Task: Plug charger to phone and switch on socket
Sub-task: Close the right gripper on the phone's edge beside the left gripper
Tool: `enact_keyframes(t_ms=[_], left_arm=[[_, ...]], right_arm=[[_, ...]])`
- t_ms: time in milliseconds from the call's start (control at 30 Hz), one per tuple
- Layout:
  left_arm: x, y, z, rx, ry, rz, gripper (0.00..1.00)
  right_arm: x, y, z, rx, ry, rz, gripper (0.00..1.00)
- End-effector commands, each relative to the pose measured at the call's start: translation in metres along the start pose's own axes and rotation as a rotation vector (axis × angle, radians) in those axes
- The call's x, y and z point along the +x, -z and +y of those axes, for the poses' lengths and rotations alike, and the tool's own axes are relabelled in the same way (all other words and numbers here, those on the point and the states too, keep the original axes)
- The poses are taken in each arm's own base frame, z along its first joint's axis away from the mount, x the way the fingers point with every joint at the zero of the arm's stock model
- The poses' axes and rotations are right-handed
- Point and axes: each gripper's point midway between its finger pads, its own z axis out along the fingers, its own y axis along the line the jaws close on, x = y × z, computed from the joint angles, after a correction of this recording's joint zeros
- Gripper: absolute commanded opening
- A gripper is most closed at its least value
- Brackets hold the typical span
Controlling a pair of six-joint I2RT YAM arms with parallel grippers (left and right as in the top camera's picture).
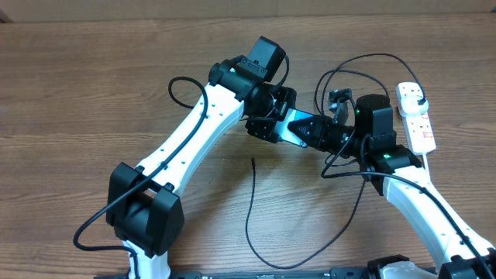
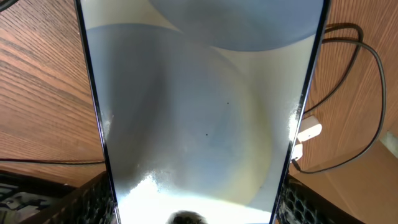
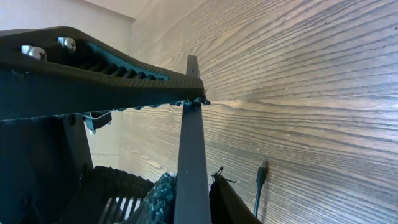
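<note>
The phone (image 1: 296,126) is held off the table in my left gripper, its light-blue screen partly showing. My left gripper (image 1: 271,125) is shut on the phone across its width; the screen (image 2: 199,112) fills the left wrist view between the fingers (image 2: 196,202). My right gripper (image 1: 315,132) is closing on the phone's other end, and the right wrist view shows it edge-on (image 3: 191,124) between the jaws (image 3: 189,193). The charger's connector tip (image 1: 253,161) lies loose on the table, also in the right wrist view (image 3: 261,174). Its black cable (image 1: 252,225) loops round to the plug head (image 1: 416,98) in the white socket (image 1: 421,126).
The black charger cable curls in loops behind the right arm (image 1: 364,62) and shows at the right of the left wrist view (image 2: 373,74). The left arm's own black cable (image 1: 182,89) loops at the back left. The wooden table (image 1: 77,93) stretches left.
</note>
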Motion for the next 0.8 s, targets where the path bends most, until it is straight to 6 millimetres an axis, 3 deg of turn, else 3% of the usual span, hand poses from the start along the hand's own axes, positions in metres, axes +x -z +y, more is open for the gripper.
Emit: enact_keyframes(t_ms=[0, 767], left_arm=[[0.0174, 0.0153, -0.0066, 0.047, -0.019, 0.015, 0.04], [0.022, 0.0136, -0.0076, 0.053, -0.034, 0.014, 0.04]], right_arm=[[-0.007, 0.0012, 0.0127, -0.026, 0.034, -0.011, 0.17], [-0.007, 0.0012, 0.0126, -0.025, 0.034, -0.011, 0.04]])
